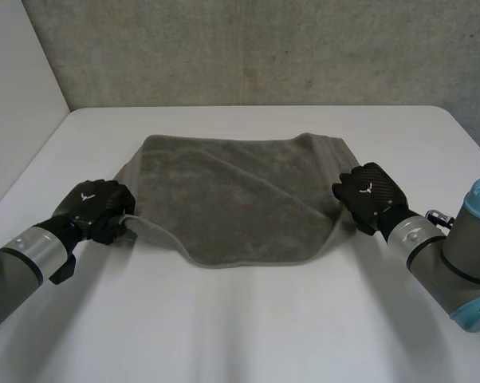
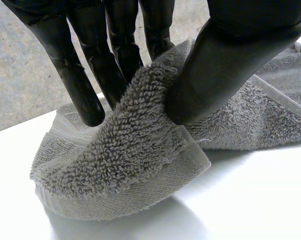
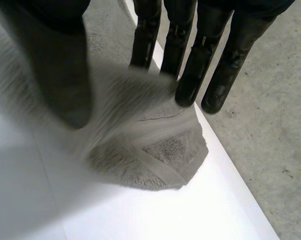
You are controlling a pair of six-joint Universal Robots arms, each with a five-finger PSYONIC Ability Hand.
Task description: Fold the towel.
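One grey towel (image 1: 240, 199) is lying spread out on one white table (image 1: 240, 335), with its far edge lying flat and its near edge curving between two black hands. The left hand (image 1: 96, 209) is sitting at the towel's near left corner; in its own wrist view, its fingers (image 2: 83, 80) and thumb are pinching a raised fold of the towel (image 2: 125, 165), and the rest of that corner is bunching on the table just under the fingertips. The right hand (image 1: 371, 194) is sitting at the towel's right edge; in its wrist view, its fingers (image 3: 190, 80) and thumb are closing on a lifted flap of the towel (image 3: 160, 150), and one folded corner is resting on the table just beyond the fingertips.
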